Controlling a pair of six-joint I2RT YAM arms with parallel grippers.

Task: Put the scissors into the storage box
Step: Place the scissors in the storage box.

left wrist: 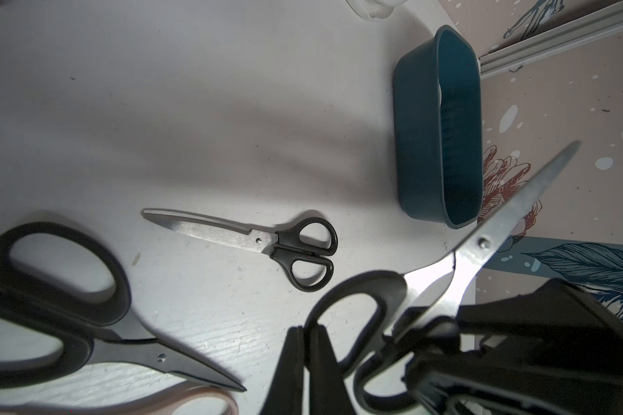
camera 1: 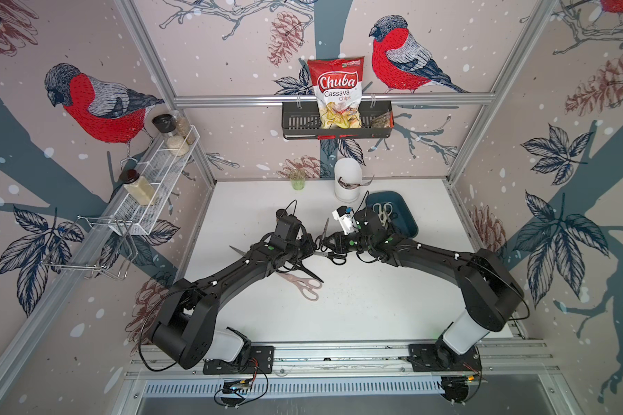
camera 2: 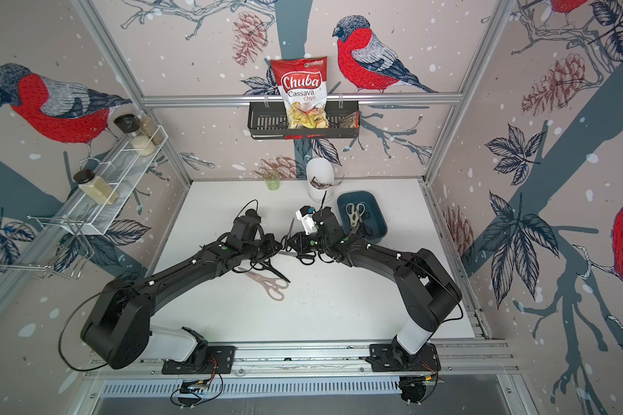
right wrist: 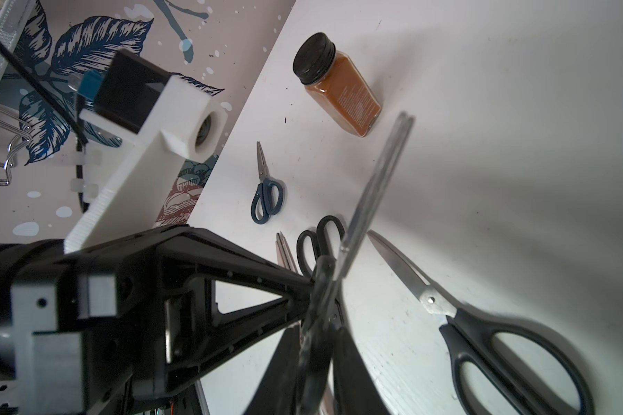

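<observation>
Over the middle of the table a black-handled pair of scissors [camera 1: 325, 230] [right wrist: 374, 187] stands blade-up between both grippers. My left gripper [camera 1: 315, 245] [left wrist: 307, 328] is shut on its handle loop. My right gripper [camera 1: 327, 244] [right wrist: 317, 330] is closing on the same handle from the opposite side. The teal storage box [camera 1: 410, 222] [left wrist: 418, 143] lies just behind the right wrist, with cream-handled shears [camera 1: 383, 212] and a dark-handled pair in it. On the table lie a small black pair [camera 1: 334, 256] [left wrist: 267, 244], a large black pair [camera 1: 304, 269] [left wrist: 69, 316] and pink shears [camera 1: 303, 284].
A white utensil holder [camera 1: 346, 179] and a green glass [camera 1: 297, 179] stand at the back. An amber spice jar [right wrist: 342, 90] and small blue-handled scissors [right wrist: 265, 190] lie beyond the left arm. On the back wall hangs a black wire basket [camera 1: 295, 124] with a chips bag. A white rack [camera 1: 159, 179] runs along the left wall.
</observation>
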